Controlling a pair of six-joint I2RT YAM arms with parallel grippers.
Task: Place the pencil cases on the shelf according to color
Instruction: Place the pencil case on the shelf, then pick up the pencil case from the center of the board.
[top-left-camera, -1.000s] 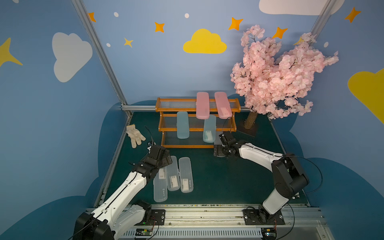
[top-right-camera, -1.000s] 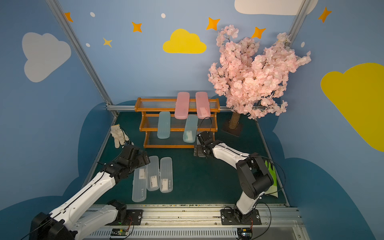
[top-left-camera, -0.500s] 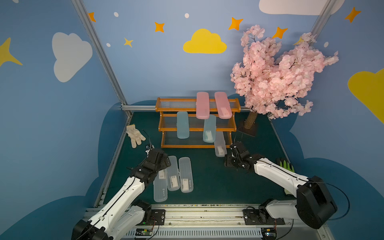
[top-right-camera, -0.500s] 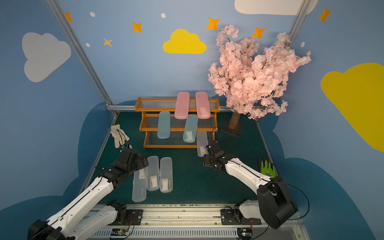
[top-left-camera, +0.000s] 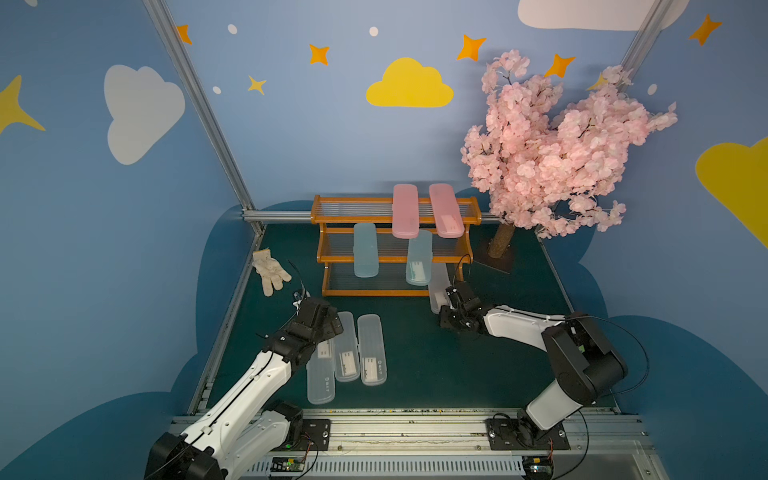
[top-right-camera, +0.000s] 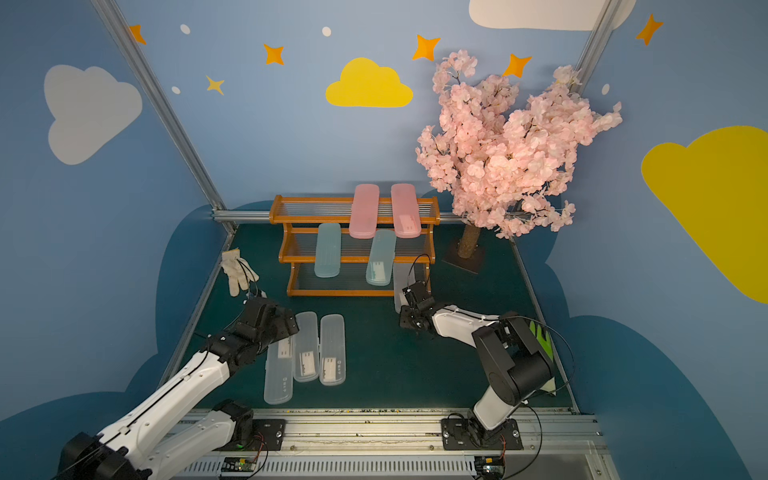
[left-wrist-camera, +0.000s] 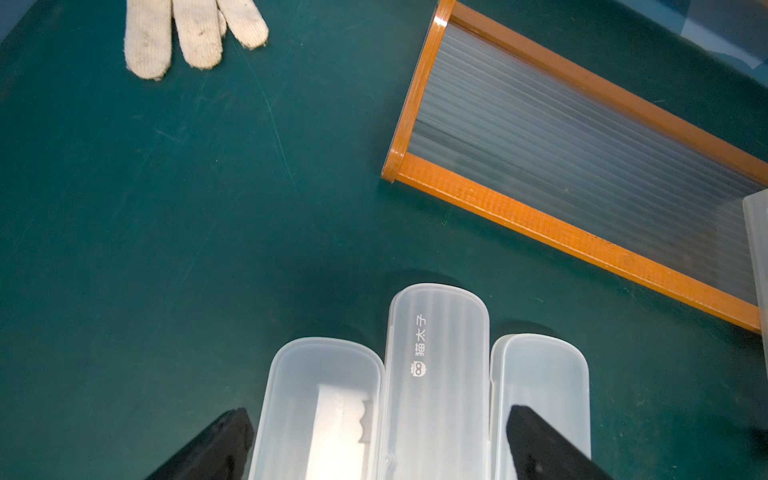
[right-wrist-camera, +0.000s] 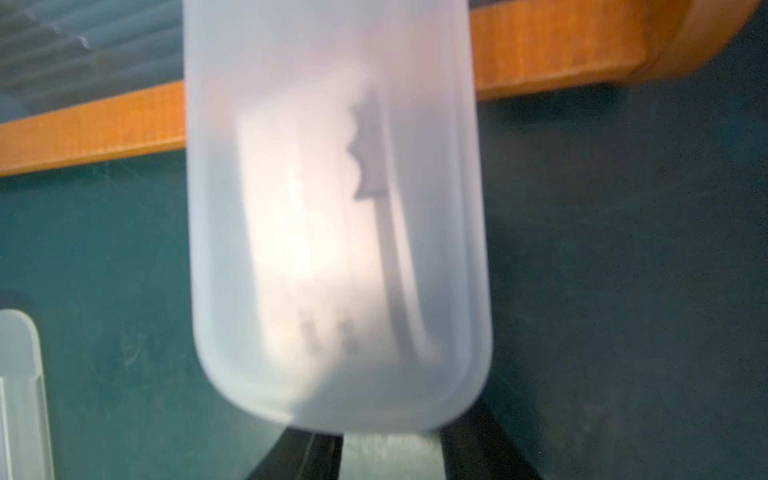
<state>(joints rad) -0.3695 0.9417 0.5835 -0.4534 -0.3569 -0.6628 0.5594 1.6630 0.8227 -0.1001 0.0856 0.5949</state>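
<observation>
The frosted pencil cases (top-left-camera: 371, 349) are smooth, matt translucent plastic. The shelf (top-left-camera: 374, 293) at twelve o'clock is glossy varnished wood with clear rods. The glove (top-left-camera: 269, 272) at ten o'clock is rough knitted cloth on a matt mat (top-left-camera: 415, 365).

We find the shelf (top-left-camera: 374, 293) at the rear centre of the mat (top-left-camera: 436, 374). On its top tier, case A (top-left-camera: 405, 211) and case B (top-left-camera: 446, 210) lie side by side. On the middle tier, case C (top-left-camera: 365, 249) lies left of case D (top-left-camera: 419, 257), apart. Case E (top-left-camera: 436, 297) crosses the bottom front rail at the right end. Before the shelf's left half, case F (top-left-camera: 321, 384), case G (top-left-camera: 347, 353) and case H (top-left-camera: 371, 351) lie side by side. The glove (top-left-camera: 270, 270) lies left of the shelf, the tree (top-left-camera: 552, 158) right.
</observation>
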